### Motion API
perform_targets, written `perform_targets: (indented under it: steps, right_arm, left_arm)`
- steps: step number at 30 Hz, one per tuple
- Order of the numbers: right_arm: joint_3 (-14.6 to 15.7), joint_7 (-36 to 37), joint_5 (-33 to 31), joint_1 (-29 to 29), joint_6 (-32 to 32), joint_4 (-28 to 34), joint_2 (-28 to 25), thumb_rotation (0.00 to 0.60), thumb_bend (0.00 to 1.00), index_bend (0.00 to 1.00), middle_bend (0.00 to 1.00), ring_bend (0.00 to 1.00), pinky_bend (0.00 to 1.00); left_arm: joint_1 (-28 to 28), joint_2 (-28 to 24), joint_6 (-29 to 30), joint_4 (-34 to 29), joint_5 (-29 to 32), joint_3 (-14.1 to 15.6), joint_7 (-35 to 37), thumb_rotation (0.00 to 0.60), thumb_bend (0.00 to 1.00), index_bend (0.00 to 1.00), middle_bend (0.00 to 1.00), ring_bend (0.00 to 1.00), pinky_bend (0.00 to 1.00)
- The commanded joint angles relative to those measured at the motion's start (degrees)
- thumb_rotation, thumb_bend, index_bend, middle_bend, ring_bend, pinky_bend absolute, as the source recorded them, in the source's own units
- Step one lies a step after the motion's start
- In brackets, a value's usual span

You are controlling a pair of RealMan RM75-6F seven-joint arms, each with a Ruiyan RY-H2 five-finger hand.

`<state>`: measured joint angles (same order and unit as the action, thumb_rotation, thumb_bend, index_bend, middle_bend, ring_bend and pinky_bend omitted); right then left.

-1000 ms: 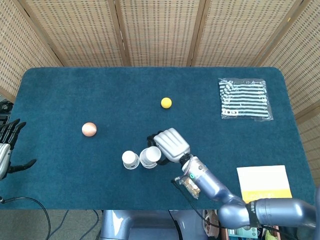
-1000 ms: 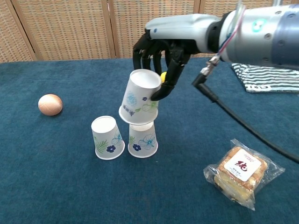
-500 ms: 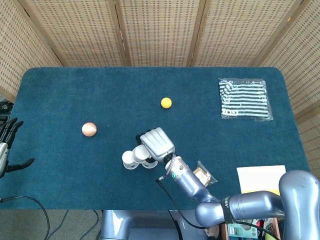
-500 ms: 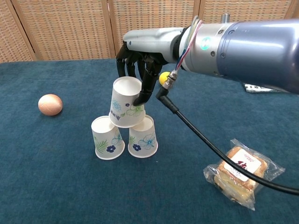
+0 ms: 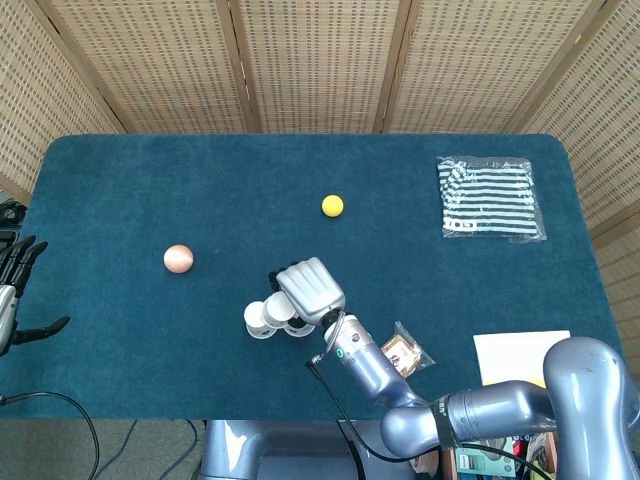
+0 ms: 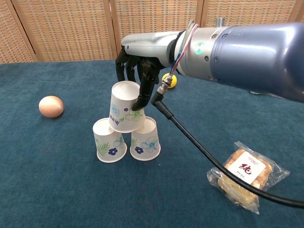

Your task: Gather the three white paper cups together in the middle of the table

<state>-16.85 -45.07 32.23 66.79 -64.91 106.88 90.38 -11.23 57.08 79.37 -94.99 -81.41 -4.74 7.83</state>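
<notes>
The right robot hand [image 6: 137, 76] is gripping the third paper cup [image 6: 124, 113] by its upturned base, fingers clamped on it, and is holding it right over the seam between the left cup [image 6: 109, 140] and the right cup [image 6: 144, 138]. Those two are standing upside down, touching side by side, near the middle of the bench [image 5: 120, 190] toward its near edge. The held cup appears to be resting on, or hovering just above, both bases; contact cannot be confirmed. By my judgement this is the last step: all three cups are already together, and only the release is left.

The next move is calling for a gentle opening of the fingers and a straight lift away, since a sideways drag could topple the pile.

The left robot hand [image 5: 12, 290] is lying idle at the far left edge, fingers spread and holding nothing.

Nothing is blocking the work. A peach-coloured ball [image 6: 51, 106] is sitting well to the left, a yellow ball [image 5: 332, 206] behind the arm, a wrapped snack [image 6: 246, 175] near right, and a striped packet [image 5: 486, 198] far right. A black cable [image 6: 199, 147] is trailing from the wrist beside the cups.
</notes>
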Motion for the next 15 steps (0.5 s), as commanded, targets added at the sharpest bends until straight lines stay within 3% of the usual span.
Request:
perform_targets:
  steps: [1, 3, 4, 7, 10, 15]
  right_arm:
    - [0.06, -0.01, -0.34, 0.16, -0.05, 0.04, 0.15, 0.6, 0.35, 0.48, 0.54, 0.48, 0.57]
    - [0.04, 0.18, -0.53, 0.26, 0.27, 0.27, 0.11, 0.6, 0.29, 0.43, 0.46, 0.44, 0.55]
    - [0.02, 0.37, -0.68, 0.29, 0.58, 0.46, 0.02, 0.6, 0.22, 0.37, 0.39, 0.39, 0.51]
    - [0.08, 0.85, -0.82, 0.43, 1.4, 0.86, -0.4, 0.6, 0.03, 0.19, 0.17, 0.19, 0.27]
    - [0.48, 0.43, -0.83, 0.65, 1.58, 1.39, -1.01, 0.6, 0.0, 0.09, 0.06, 0.09, 0.15]
    - [0.25, 1.77, 0.97, 0.03, 0.46, 3.23, -1.89, 0.6, 0.0, 0.07, 0.02, 0.07, 0.11]
  left_arm:
    - [-0.01, -0.06, -0.16, 0.0, 0.11, -0.03, 0.08, 0.6, 0.18, 0.0, 0.0, 0.0, 0.0]
    - [-0.05, -0.09, -0.31, -0.01, 0.16, -0.05, 0.17, 0.6, 0.18, 0.0, 0.0, 0.0, 0.0]
    - [-0.06, -0.11, -0.36, 0.0, 0.17, -0.08, 0.18, 0.6, 0.18, 0.0, 0.0, 0.0, 0.0]
    - [-0.04, -0.2, -0.39, -0.01, 0.25, -0.17, 0.28, 0.6, 0.18, 0.0, 0.0, 0.0, 0.0]
    - [0.03, -0.31, -0.3, -0.04, 0.29, -0.26, 0.47, 0.6, 0.18, 0.0, 0.0, 0.0, 0.0]
    - [0.0, -0.37, -0.53, 0.02, 0.2, -0.25, 0.7, 0.6, 0.18, 0.0, 0.0, 0.0, 0.0]
